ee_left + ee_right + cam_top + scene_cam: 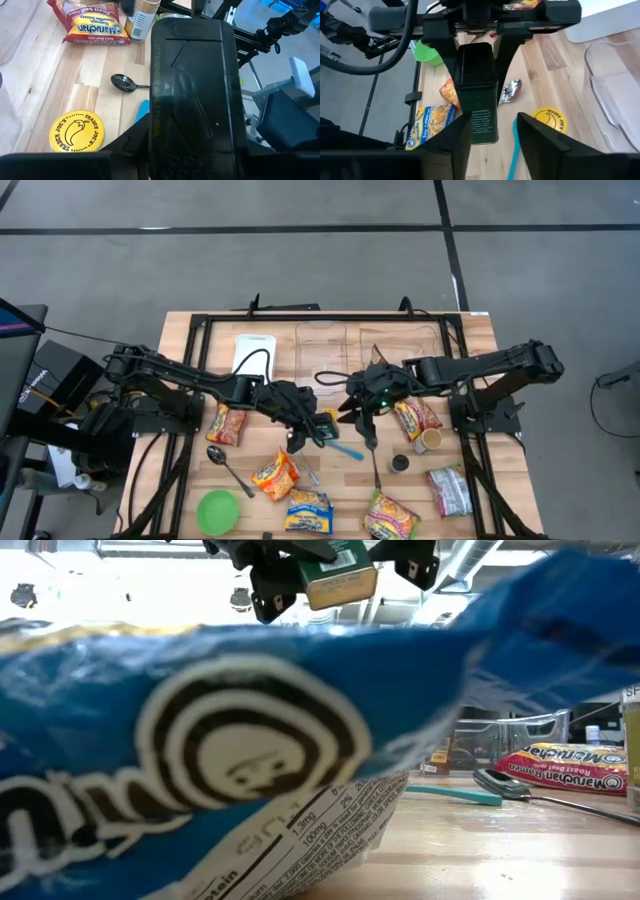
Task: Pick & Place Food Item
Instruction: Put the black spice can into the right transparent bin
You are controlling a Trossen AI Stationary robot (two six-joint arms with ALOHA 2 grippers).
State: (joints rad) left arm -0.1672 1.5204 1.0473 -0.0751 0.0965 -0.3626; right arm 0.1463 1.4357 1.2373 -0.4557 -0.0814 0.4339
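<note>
A dark green rectangular tin (477, 100) hangs in the air above the middle of the table (470, 330), between my two grippers. My left gripper (305, 430) comes from the table's left and is shut on the tin's end nearest it. My right gripper (492, 142) comes from the right. Its fingers stand open just short of the tin's other end. In the low view the tin (340, 575) shows high above the table. My left gripper pinches the tin's two long sides (470, 60) between its two fingers, at the end toward the table's left. The fingers (130, 145) slant down from the left and lie along the tin. The tin is lifted clear of the table, its free end just in front of my right gripper's fingertips.
Below lie ramen packets (226, 423) (415, 418), a spoon (225, 463), a teal utensil (345, 448), a yellow-lidded round tin (550, 120) and a green bowl (217, 510). Clear containers (320, 345) stand at the far edge. A blue packet (200, 760) fills most of the low view.
</note>
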